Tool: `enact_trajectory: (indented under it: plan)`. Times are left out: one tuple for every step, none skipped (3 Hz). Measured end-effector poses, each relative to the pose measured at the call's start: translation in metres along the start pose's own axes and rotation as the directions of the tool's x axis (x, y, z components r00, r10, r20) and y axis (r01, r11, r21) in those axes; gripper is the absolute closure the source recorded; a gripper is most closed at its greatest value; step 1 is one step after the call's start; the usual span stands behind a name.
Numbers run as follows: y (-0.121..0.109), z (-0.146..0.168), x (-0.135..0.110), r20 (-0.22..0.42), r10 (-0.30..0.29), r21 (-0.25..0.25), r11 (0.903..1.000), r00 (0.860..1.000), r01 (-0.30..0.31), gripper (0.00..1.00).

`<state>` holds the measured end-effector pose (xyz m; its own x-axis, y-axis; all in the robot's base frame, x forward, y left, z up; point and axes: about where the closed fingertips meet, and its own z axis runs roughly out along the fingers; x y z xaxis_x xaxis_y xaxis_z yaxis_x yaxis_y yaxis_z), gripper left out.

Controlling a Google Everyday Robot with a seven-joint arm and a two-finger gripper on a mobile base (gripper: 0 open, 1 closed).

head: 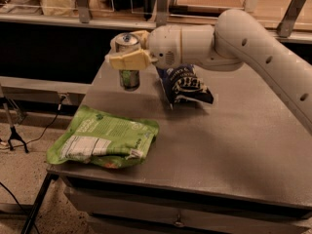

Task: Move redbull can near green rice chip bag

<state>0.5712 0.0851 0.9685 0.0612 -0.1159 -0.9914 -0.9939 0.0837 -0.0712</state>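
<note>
The redbull can [129, 78] is a slim silver can with a silver top, held upright in the air above the table's far left part. My gripper [127, 51] is shut on the can's upper half, its cream fingers [129, 61] on either side. The green rice chip bag [105, 140] lies flat at the table's front left corner, white label panel facing up. The can hangs behind and a little right of the bag's middle, apart from it.
A dark-blue snack bag [184, 84] with white lettering lies right of the can, partly behind my arm. The grey table [229, 150] has its left edge close to the green bag. A shelf and counter [58, 18] run along the back.
</note>
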Motion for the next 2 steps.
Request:
enact_trajectory:
  plan:
    - [0.025,0.002,0.018,-0.017,0.0,-0.025,0.9997,1.0,0.0,1.0]
    - [0.038,0.007,0.036,-0.016,-0.002,-0.057,0.9984,1.0,0.001,0.75]
